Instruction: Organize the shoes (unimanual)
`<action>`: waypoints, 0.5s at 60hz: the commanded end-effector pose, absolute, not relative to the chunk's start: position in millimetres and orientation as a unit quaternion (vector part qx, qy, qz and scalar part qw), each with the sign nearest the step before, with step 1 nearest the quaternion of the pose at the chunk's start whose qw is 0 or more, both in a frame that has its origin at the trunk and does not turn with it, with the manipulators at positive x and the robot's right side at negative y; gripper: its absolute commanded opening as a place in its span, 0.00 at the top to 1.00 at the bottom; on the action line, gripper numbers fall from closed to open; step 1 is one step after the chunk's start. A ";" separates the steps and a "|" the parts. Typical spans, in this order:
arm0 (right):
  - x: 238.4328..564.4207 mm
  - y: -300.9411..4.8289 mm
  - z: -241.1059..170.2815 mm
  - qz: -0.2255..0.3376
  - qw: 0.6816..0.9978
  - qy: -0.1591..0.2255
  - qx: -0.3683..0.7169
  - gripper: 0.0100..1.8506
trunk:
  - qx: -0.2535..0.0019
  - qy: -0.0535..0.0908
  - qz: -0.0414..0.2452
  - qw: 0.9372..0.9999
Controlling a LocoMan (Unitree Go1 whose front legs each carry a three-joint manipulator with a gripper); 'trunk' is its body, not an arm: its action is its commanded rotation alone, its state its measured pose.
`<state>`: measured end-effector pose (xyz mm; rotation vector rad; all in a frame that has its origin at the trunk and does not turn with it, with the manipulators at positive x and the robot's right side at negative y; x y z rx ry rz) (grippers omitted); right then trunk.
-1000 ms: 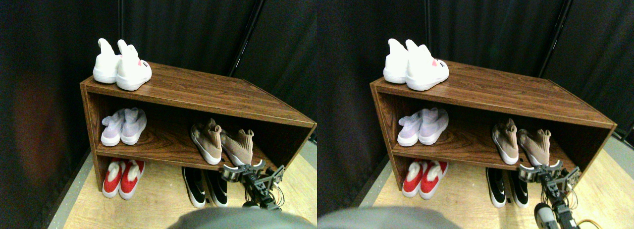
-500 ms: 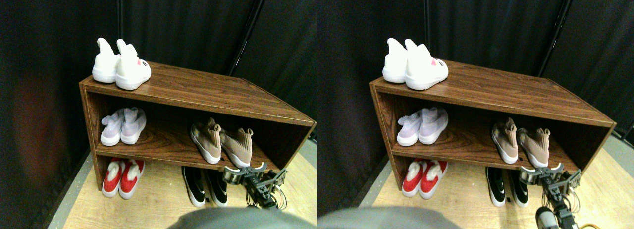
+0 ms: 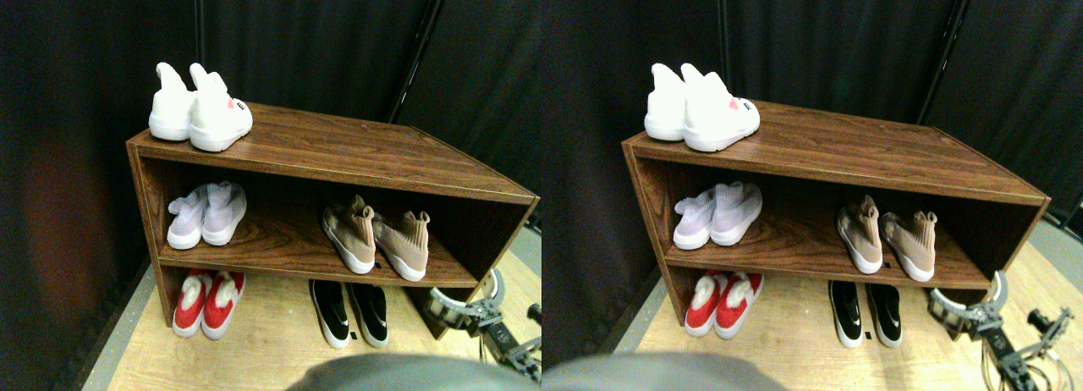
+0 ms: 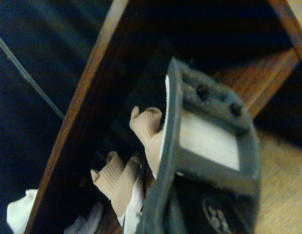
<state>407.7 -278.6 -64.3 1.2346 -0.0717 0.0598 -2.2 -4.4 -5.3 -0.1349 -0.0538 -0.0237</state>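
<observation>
The tan shoes stand as a pair on the right of the middle shelf, the left tan shoe (image 3: 349, 234) beside the right tan shoe (image 3: 404, 244), toes toward me. Below them, a black pair (image 3: 349, 311) sits on the floor under the shelf. My right gripper (image 3: 465, 293) hangs low by the shelf's right front corner, open, with nothing between its curved fingers and clear of the shoes. In the wrist view the dark jaw frame (image 4: 209, 146) fills the middle, and both tan shoes (image 4: 117, 181) show past it.
A brown wooden shoe shelf (image 3: 338, 154) stands against black curtains. White high-ankle shoes (image 3: 193, 112) sit on its top left, a lavender pair (image 3: 207, 215) on the middle shelf's left, and a red pair (image 3: 206, 301) on the wood floor (image 3: 271, 349) below.
My gripper has drawn back from the right tan shoe's toe, down and to the right, and its jaws stand wider apart. The camera view has shifted slightly.
</observation>
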 end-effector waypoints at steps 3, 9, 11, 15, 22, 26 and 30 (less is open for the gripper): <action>409.1 -291.3 -50.3 0.034 0.819 -0.059 0.569 0.97 | -0.075 -0.024 -0.012 0.997; 411.6 -301.8 -41.8 0.018 0.849 -0.090 0.521 0.97 | -0.075 -0.024 -0.010 0.997; 412.5 -305.6 -38.9 0.014 0.857 -0.086 0.507 0.97 | -0.074 -0.023 -0.010 0.997; 418.1 -312.8 -32.4 0.021 0.852 -0.080 0.517 0.97 | -0.075 -0.022 -0.010 0.997; 433.0 -322.6 -31.4 0.012 0.853 -0.083 0.516 0.97 | -0.074 -0.021 -0.009 0.997; 446.0 -327.8 -36.5 0.009 0.852 -0.075 0.518 0.97 | -0.074 -0.020 -0.007 0.997; 454.2 -329.9 -41.7 -0.009 0.847 -0.074 0.526 0.97 | -0.074 -0.020 -0.007 0.997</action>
